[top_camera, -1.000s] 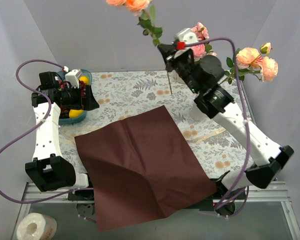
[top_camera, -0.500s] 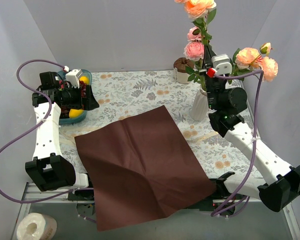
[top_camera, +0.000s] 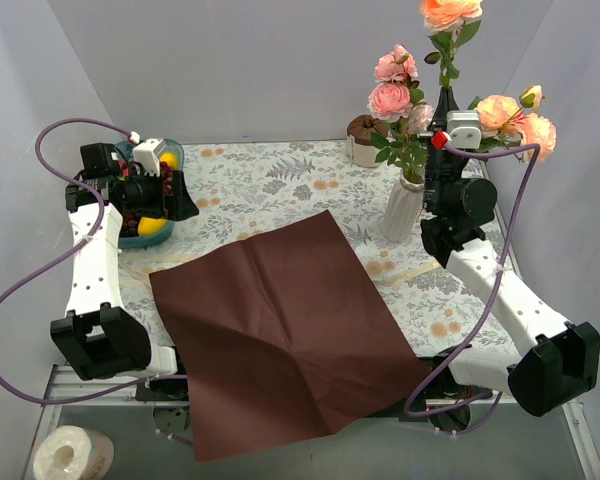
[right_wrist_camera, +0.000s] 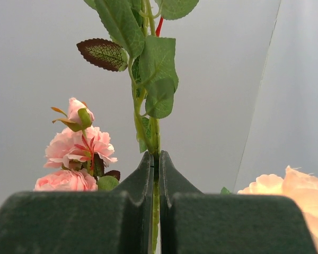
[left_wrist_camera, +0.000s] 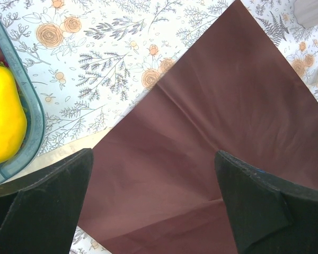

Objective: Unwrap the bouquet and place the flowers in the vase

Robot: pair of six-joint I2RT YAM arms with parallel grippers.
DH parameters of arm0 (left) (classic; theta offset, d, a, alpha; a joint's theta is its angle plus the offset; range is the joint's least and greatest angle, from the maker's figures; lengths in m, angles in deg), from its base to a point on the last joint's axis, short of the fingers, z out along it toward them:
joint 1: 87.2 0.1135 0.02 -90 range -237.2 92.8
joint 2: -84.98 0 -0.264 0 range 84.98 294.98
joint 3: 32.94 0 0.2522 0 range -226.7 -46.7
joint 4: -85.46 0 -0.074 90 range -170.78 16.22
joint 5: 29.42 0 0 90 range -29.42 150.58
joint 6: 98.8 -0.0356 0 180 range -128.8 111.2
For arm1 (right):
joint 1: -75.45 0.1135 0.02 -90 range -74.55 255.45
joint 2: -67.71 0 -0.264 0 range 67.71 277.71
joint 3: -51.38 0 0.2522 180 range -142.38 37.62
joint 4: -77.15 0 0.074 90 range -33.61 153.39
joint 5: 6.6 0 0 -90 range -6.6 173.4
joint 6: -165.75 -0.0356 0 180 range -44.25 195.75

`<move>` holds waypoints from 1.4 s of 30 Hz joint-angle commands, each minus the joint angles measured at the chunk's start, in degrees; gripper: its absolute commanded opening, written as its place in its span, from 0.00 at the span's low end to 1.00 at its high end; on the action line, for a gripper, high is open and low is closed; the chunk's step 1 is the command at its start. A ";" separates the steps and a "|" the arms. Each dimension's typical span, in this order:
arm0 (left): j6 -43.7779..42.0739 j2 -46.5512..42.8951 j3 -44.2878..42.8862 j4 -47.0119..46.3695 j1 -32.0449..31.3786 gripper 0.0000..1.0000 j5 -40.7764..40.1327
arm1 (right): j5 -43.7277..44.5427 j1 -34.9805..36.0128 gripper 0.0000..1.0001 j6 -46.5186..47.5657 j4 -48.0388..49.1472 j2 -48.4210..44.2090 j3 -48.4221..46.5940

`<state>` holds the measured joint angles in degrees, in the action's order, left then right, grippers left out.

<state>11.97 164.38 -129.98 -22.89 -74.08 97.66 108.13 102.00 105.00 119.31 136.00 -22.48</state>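
The right gripper [right_wrist_camera: 155, 159] has its jaws clamped on the thin green stem [right_wrist_camera: 150, 135] of a single rose, low down under the leaves. This leaves the peach bloom [top_camera: 450, 12] free high above and holds the stalk close to upright, the attitude it probably needs to go down a narrow neck. The gripper hangs just above and slightly to the right of the vase [top_camera: 401, 210], which stands at the far right of the patterned tablecloth [top_camera: 270, 180] with pink roses [top_camera: 390, 97] already in it. Two more peach roses [top_camera: 518, 122] lean out to the right; the arm hides whether their stems reach the vase. The lower end of the held stem cannot be seen, so it is unclear whether it has entered the mouth. The dark red wrapping paper [top_camera: 280, 330] lies spread flat in the middle, so the unwrapping looks done. The left gripper [left_wrist_camera: 153, 159] hangs with its jaws wide apart and empty beside the teal bowl [left_wrist_camera: 29, 114] of fruit, clear of the right arm's work.
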 commanded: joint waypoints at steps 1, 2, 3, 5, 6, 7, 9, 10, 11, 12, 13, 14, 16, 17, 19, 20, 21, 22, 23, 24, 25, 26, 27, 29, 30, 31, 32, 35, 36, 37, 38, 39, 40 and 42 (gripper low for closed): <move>0.32 1.46 -1.35 -0.50 0.15 0.98 1.41 | 1.02 -0.70 0.01 -2.36 5.16 1.14 0.50; 0.49 1.73 -1.44 -0.58 0.15 0.98 1.50 | 0.85 -0.97 0.01 -2.53 5.08 1.32 0.85; 0.58 1.90 -1.27 -0.58 0.15 0.98 1.59 | 1.28 -1.06 0.01 -2.54 5.08 1.67 0.94; 0.67 2.08 -1.27 -0.67 0.15 0.98 1.59 | 1.90 -1.23 0.01 -2.54 5.51 1.93 1.38; 0.58 2.25 -1.35 -0.58 0.15 0.98 1.77 | 1.90 -1.41 0.01 -2.71 5.78 2.11 2.08; 0.06 2.34 -1.70 -0.41 0.23 0.98 1.77 | 1.81 -1.67 0.01 -2.89 5.87 2.20 2.44; -0.29 2.52 -2.05 0.12 0.15 0.98 1.50 | 2.07 -2.02 0.01 -3.67 6.56 2.37 3.75; -0.56 2.52 -2.14 0.29 0.23 0.98 1.33 | 2.08 -2.28 0.01 -4.29 6.66 2.46 4.19; -0.65 2.61 -2.23 0.21 0.15 0.98 0.89 | 2.16 -2.55 0.01 -4.99 6.74 2.37 4.55; -0.82 2.43 -2.23 0.21 0.15 0.98 0.80 | 2.16 -2.81 0.01 -5.69 7.53 2.55 5.16; -0.91 2.43 -2.14 0.12 0.15 0.98 0.71 | 2.25 -3.08 0.01 -6.57 7.80 2.72 5.95; -1.17 2.34 -1.97 0.29 0.15 0.98 0.80 | 2.16 -3.34 0.01 -6.67 7.97 2.72 6.30; -1.61 2.26 -1.71 0.56 0.15 0.98 0.80 | 2.08 -3.34 0.01 -6.58 8.06 3.51 6.66; -1.88 2.26 -1.62 0.73 0.15 0.98 0.63 | 1.90 -3.34 0.01 -6.58 8.24 3.78 6.83; -2.40 2.26 -1.44 0.91 0.15 0.98 0.36 | 1.90 -3.34 0.01 -6.75 8.33 4.13 7.10; -2.58 2.34 -1.18 0.91 0.15 0.98 0.27 | 1.99 -3.34 0.01 -7.02 8.33 4.13 7.62; -2.76 2.26 -0.92 0.82 0.23 0.98 0.19 | 1.99 -3.34 0.01 -7.19 8.24 4.30 7.80; -2.84 2.26 -0.83 0.82 0.15 0.98 0.10 | 1.90 -3.34 0.01 -7.28 7.98 4.22 8.06; -2.85 2.26 -0.74 0.56 0.15 0.98 0.10 | 1.99 -3.43 0.01 -7.46 6.76 4.30 8.24; -2.67 2.43 -0.74 0.56 0.23 0.98 0.10 | 2.25 -3.34 0.01 -7.89 5.79 4.31 8.15; -2.58 2.43 -0.74 0.47 0.23 0.98 0.36 | 2.16 -3.34 0.01 -8.51 4.21 4.22 8.07; -2.49 2.52 -0.74 0.38 0.23 0.98 0.45 | 1.90 -3.34 0.01 -9.56 0.19 3.96 7.72; -2.41 2.61 -0.74 0.30 0.15 0.98 0.36 | 1.38 -3.43 0.01 -11.22 -1.76 3.35 7.19; -2.32 2.78 -0.56 0.12 0.15 0.98 0.45 | 0.93 -3.34 0.18 -12.38 -4.23 2.73 7.01; -2.32 3.04 -0.65 0.12 0.15 0.98 0.36 | 1.54 -3.34 0.26 -13.51 -6.42 2.29 6.75; -2.23 3.13 -0.74 0.21 0.15 0.98 0.10 | 1.81 -3.34 0.34 -13.87 -6.96 2.02 7.09; -2.14 3.22 -0.91 0.21 0.15 0.98 -0.34 | 1.64 -3.34 0.56 -13.96 -7.14 1.59 7.53; -1.27 3.22 -1.35 -0.23 0.15 0.98 -1.39 | 0.85 -2.82 0.88 -13.79 -8.63 -0.35 9.46; -0.83 3.13 -1.35 -0.58 0.15 0.98 -2.61 | 1.02 -2.64 0.90 -13.61 -8.46 -2.18 10.25; -0.39 2.70 -1.35 -1.02 0.15 0.98 -2.89 | 0.93 -2.29 0.91 -14.48 -8.90 -3.24 11.57; 0.22 2.43 -1.09 -1.81 0.15 0.98 -3.06 | 0.50 -2.37 0.93 -15.01 -9.86 -5.08 11.75; 0.49 2.26 -1.09 -1.99 0.23 0.98 -3.41 | 0.41 -2.20 0.93 -15.45 -11.00 -5.97 11.67; 0.67 2.17 -1.00 -2.08 0.15 0.98 -3.16 | 0.32 -1.94 0.93 -16.07 -13.88 -6.93 11.32; 1.19 2.52 -1.26 -1.46 0.23 0.98 -2.54 | -0.29 -1.41 0.95 -16.08 -15.05 -9.57 11.58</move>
<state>11.67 168.03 -130.03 -23.35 -74.08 95.40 108.68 99.66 90.86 105.96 131.68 -10.55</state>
